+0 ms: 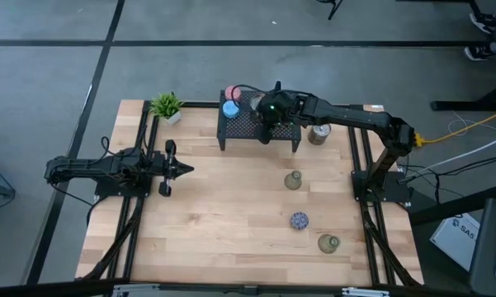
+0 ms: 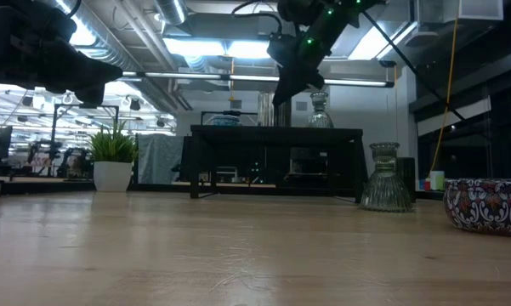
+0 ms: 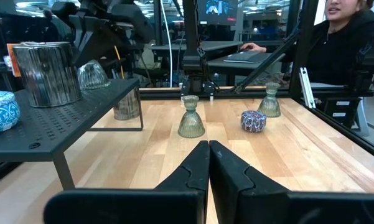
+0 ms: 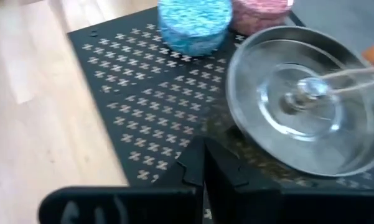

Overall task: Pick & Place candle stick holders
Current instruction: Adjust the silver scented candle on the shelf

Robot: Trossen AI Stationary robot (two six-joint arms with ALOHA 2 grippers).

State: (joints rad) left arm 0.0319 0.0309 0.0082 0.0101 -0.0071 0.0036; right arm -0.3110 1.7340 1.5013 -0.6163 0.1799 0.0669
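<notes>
The wooden table (image 1: 231, 231) fills the middle of the high view, and the black mesh rack (image 1: 252, 125) stands at its top centre. The small potted plant (image 1: 167, 106) is to the left of the rack.

The right arm reaches in from the right edge of the frame, and the right gripper (image 1: 270, 111) hangs over the rack with its fingers pressed together and nothing between them. The left gripper (image 1: 181, 170) waits at the left-centre of the table, also closed and empty.

On the rack, at its upper left, sit the pink holder (image 1: 233, 92) and the light blue holder (image 1: 230, 108), touching or nearly so. In the right wrist view the shiny silver holder (image 4: 302, 102) stands on the mesh just beside the closed fingers, with its open mouth facing up.

The holders not yet placed are on the bare wood – one silver holder (image 1: 318, 134) just right of the rack, an olive glass holder (image 1: 293, 181) right of centre, the speckled blue holder (image 1: 299, 220) below it, and another olive holder (image 1: 328, 242) at the lower right.

All four lie on the right half, towards the bottom of the frame from the right gripper, so I judge the right arm to be clearly nearer. The glass holders stand upright, so a grip from above seems suitable.
</notes>
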